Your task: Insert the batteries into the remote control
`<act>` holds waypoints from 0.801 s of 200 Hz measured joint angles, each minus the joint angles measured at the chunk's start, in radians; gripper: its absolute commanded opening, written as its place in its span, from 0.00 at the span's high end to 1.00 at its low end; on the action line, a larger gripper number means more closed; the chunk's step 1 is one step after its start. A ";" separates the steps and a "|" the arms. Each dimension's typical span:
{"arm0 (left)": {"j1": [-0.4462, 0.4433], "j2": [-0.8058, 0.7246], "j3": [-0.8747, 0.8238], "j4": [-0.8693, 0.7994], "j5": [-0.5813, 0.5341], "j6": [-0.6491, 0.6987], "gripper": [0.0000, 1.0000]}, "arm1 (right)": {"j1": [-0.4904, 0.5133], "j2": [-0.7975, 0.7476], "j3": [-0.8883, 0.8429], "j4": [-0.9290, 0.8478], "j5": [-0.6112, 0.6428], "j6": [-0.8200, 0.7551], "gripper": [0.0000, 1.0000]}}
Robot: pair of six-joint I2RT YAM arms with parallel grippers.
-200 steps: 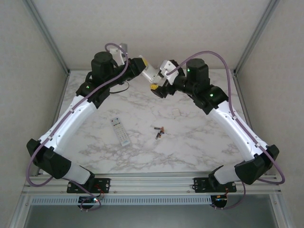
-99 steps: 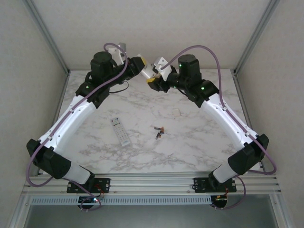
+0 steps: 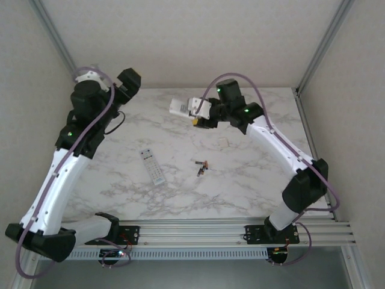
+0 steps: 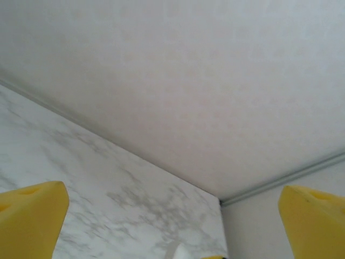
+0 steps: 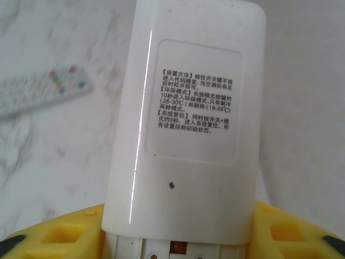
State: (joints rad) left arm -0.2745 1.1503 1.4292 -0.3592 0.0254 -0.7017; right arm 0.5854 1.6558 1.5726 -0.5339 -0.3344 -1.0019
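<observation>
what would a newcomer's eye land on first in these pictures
A white rectangular plastic remote hangs over the far middle of the marble table, clamped in the right jaws, printed label facing the wrist camera. Nearer, at the table's centre, lie small dark batteries with reddish-orange ends and, left of them, a slim white button remote. The left jaws gape wide, empty, at far left.

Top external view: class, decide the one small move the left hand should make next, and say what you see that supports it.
Probably lower the left hand, open and empty at the far left, toward the batteries lying loose on the table. The right hand holds the white remote clear of it, labelled back showing, so it seems ready to receive one.
</observation>
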 measured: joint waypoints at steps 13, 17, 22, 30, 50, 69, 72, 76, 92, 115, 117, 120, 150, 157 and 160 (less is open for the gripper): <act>0.003 -0.006 -0.018 -0.031 0.005 0.029 0.00 | 0.003 0.064 -0.016 -0.023 0.002 -0.072 0.60; 0.004 -0.002 -0.024 -0.043 0.013 0.040 0.00 | 0.004 0.087 -0.021 -0.029 0.000 -0.092 0.60; 0.004 0.004 -0.029 -0.056 0.023 0.051 0.00 | 0.005 0.110 -0.025 -0.034 0.001 -0.108 0.60; 0.005 0.025 -0.036 -0.076 0.038 0.064 0.00 | 0.005 0.150 -0.031 -0.045 0.001 -0.134 0.61; 0.008 0.096 -0.068 -0.124 0.089 0.083 0.01 | 0.005 0.242 -0.042 -0.051 0.015 -0.171 0.62; 0.008 0.135 -0.122 -0.151 0.126 0.094 0.01 | 0.006 0.311 -0.044 -0.034 0.040 -0.185 0.60; 0.008 0.137 -0.128 -0.154 0.130 0.095 0.00 | 0.006 0.321 -0.044 -0.030 0.043 -0.187 0.60; 0.008 0.141 -0.138 -0.160 0.137 0.097 0.00 | 0.006 0.333 -0.044 -0.024 0.048 -0.188 0.60; 0.008 0.143 -0.159 -0.173 0.147 0.102 0.00 | 0.008 0.386 -0.044 0.009 0.055 -0.188 0.59; 0.009 0.143 -0.164 -0.176 0.149 0.116 0.01 | 0.015 0.449 -0.043 0.050 0.063 -0.187 0.58; 0.009 0.143 -0.164 -0.177 0.148 0.117 0.00 | 0.016 0.455 -0.043 0.054 0.063 -0.187 0.58; 0.009 0.143 -0.164 -0.177 0.149 0.122 0.00 | 0.019 0.463 -0.043 0.059 0.062 -0.187 0.58; 0.010 0.153 -0.164 -0.181 0.148 0.142 0.00 | 0.034 0.486 -0.043 0.099 0.074 -0.183 0.43; 0.010 0.158 -0.165 -0.181 0.149 0.146 0.00 | 0.039 0.488 -0.044 0.104 0.078 -0.183 0.38; 0.010 0.162 -0.166 -0.181 0.150 0.146 0.01 | 0.040 0.488 -0.044 0.104 0.082 -0.180 0.36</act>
State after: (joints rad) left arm -0.2646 1.3121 1.2629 -0.5404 0.1749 -0.5552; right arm 0.6258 2.1433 1.5284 -0.4297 -0.2527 -1.1820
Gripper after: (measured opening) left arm 0.994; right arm 0.561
